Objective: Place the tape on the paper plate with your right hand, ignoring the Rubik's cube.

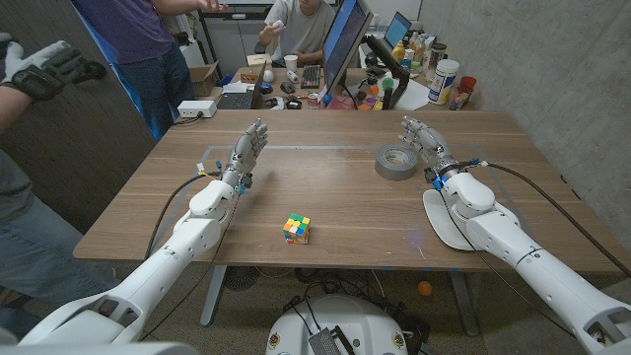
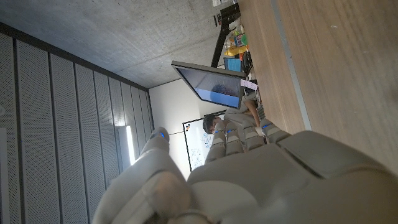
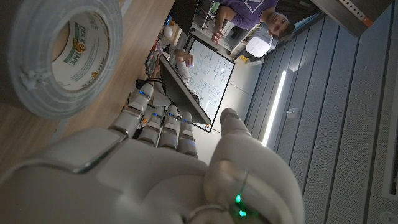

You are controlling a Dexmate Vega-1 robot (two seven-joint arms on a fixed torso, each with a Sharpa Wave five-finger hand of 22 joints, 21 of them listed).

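On table [image 1: 335, 187], tape [image 1: 397, 161] lying flat just beside right hand [image 1: 426, 143], fingers spread, grasping nothing; plate [image 1: 441, 219] under right forearm. Right wrist view showing tape label [image 3: 79, 45]. Left hand [image 1: 246, 155] standing released; cube [image 1: 297, 229] nearer edge.

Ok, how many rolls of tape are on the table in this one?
1. The grey tape roll lies flat on the table's right half, just beside the right robot hand, whose fingers are apart and hold nothing. None seems hidden.
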